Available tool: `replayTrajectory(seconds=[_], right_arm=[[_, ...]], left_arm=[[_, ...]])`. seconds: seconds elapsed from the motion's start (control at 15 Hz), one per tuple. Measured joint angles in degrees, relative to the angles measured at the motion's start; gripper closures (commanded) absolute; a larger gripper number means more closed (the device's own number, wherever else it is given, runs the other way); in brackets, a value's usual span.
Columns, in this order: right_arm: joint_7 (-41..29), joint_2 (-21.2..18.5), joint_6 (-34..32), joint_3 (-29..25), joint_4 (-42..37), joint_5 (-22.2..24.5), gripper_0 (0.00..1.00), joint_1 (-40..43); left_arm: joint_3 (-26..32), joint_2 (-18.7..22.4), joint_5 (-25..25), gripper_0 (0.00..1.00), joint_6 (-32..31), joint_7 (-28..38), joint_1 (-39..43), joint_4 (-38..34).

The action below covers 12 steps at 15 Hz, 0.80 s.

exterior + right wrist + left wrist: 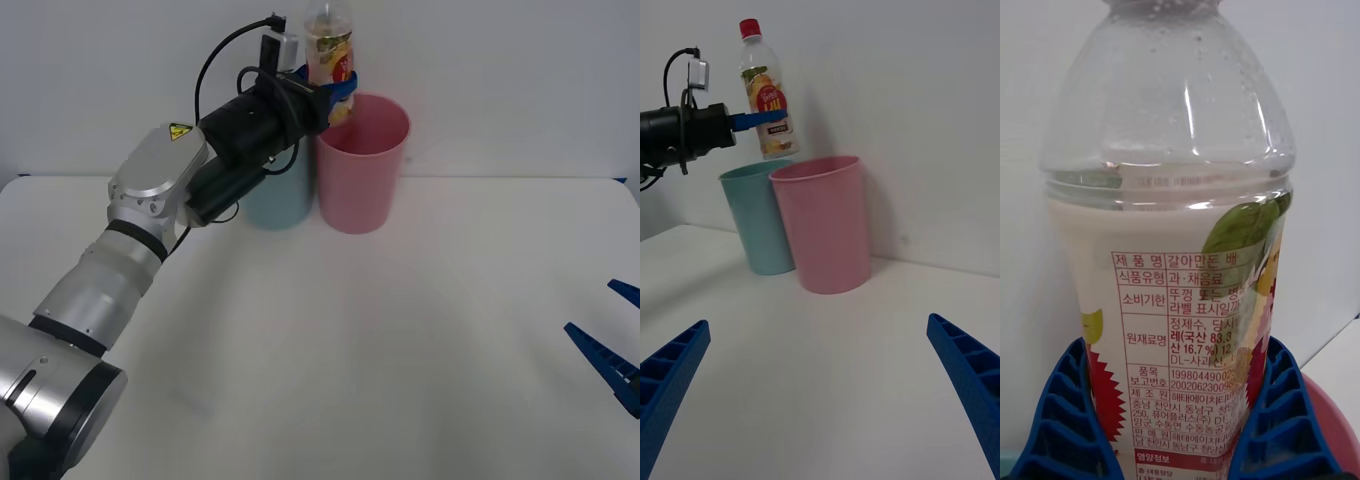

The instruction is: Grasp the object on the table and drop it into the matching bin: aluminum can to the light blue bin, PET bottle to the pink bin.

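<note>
My left gripper (340,88) is shut on the PET bottle (329,45), a clear bottle with a red, yellow and green label, held upright in the air. In the right wrist view the bottle (767,94) shows its red cap and hangs above the rims where the light blue bin (756,217) and the pink bin (826,221) meet. In the left wrist view the blue fingers (1064,420) clamp the bottle (1169,247) at its label. The pink bin (360,160) stands on the white table (400,330), with the light blue bin (275,200) beside it, partly behind my left arm. My right gripper (820,390) is open well above the table.
A white wall rises right behind the two bins. The left arm (150,220) stretches across the table's left side toward them. The right gripper's fingers (610,360) sit at the table's right edge, apart from everything.
</note>
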Motion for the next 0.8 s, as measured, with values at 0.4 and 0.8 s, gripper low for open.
replayTrajectory(seconds=[0.4, 0.8], right_arm=[[0.0, 0.0, 0.0, 0.0, 0.0, 0.0, 0.0, 0.0], [0.0, 0.0, 0.0, 0.0, 0.0, 0.0, 0.0, 0.0]], left_arm=[[-5.4, -1.2, 4.8, 1.0, 5.5, -0.2, -3.3, 1.3], [-6.8, -1.2, 6.6, 0.35, 6.6, -0.3, -3.9, 1.3]])
